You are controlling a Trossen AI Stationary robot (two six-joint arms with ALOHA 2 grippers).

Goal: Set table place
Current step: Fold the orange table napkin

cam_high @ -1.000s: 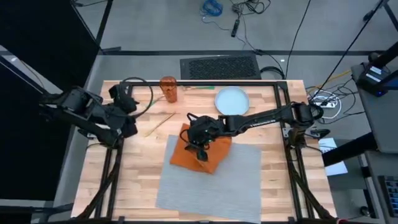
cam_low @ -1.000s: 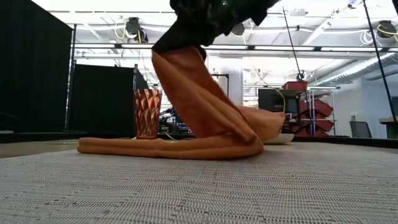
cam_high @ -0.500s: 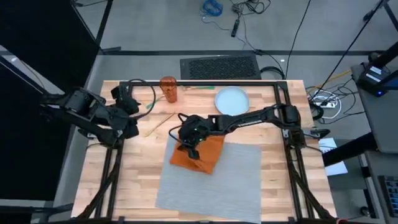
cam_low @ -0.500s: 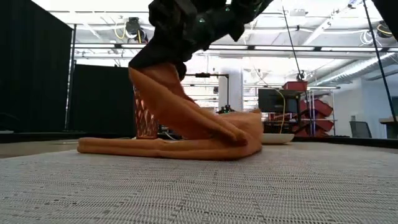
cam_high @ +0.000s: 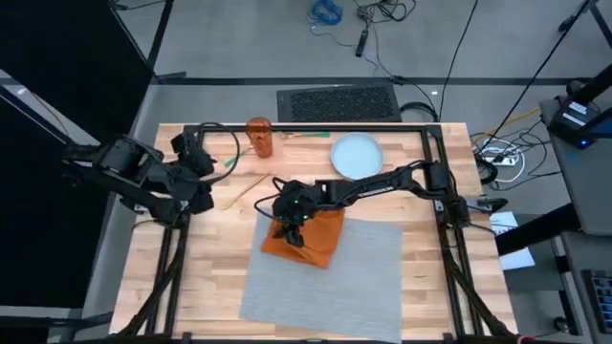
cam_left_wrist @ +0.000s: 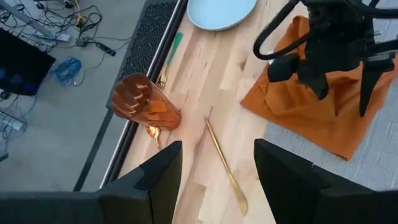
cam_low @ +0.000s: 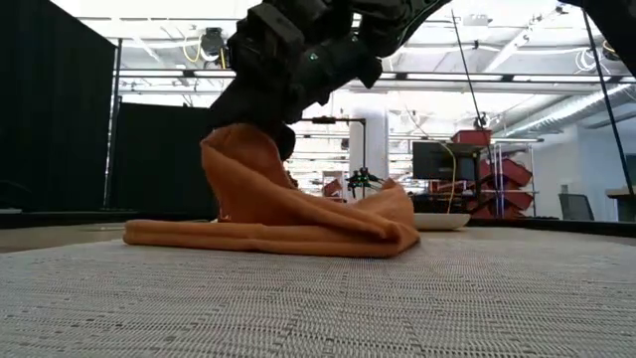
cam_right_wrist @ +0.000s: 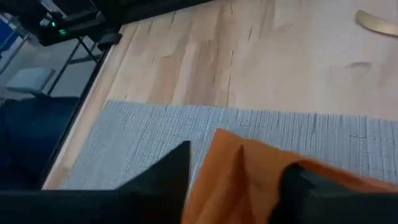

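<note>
The orange napkin [cam_high: 308, 237] lies bunched over the far left corner of the grey placemat [cam_high: 330, 282] and onto the wooden table [cam_high: 206, 258]. My right gripper [cam_high: 288, 218] reaches in from the table's right and is open at a raised part of the napkin. My left gripper [cam_left_wrist: 214, 186] waits open at the table's left, above bare wood, touching nothing. A pale blue plate [cam_high: 356, 153] and a copper-coloured cup [cam_high: 259, 137] stand near the far edge. A gold knife [cam_high: 247, 191] lies on the wood between them and the napkin. My right gripper has a raised flap of the napkin [cam_right_wrist: 239, 163] between its two open fingers, coming from above and pointing down. One layer or several, I cannot tell. The raised part [cam_low: 243, 159] stands up in a slack hump while the rest [cam_low: 288, 235] lies on the placemat.
A green-handled fork [cam_left_wrist: 169, 59] lies by the table's far frame between the cup and the plate. The placemat's near and right parts [cam_high: 363, 287] are bare. Black frame bars run along the table's far and side edges.
My right gripper has moved toward the table's left edge and down, now open at the napkin. The raised flap has come over to the left and sunk lower; the napkin's lower layers have stayed on the placemat.
</note>
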